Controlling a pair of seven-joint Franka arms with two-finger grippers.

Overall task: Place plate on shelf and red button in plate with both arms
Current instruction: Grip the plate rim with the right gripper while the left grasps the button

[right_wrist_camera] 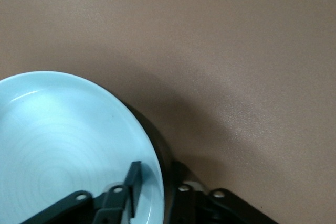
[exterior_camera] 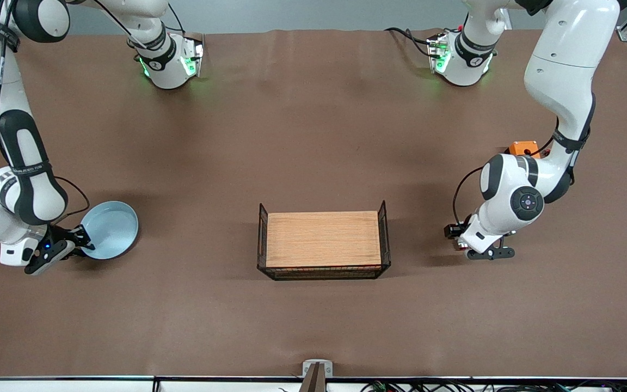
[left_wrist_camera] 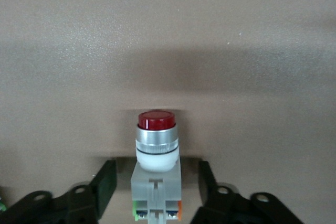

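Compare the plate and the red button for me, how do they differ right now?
The plate is wide, round, shallow and pale blue; the red button is small, elongated, grey-white with a silver collar and red cap. The plate lies at the right arm's end of the table, the button at the left arm's end. The right gripper straddles the plate's rim; the left gripper has its jaws either side of the button, gaps showing. Both rest on the brown table.

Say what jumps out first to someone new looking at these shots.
Both arms are down at the table's two ends. The right gripper has its fingers astride the rim of the pale blue plate, one finger inside the rim. The left gripper straddles the red button, with gaps showing at both fingers. Between them stands the wooden-topped rack, nothing on it.
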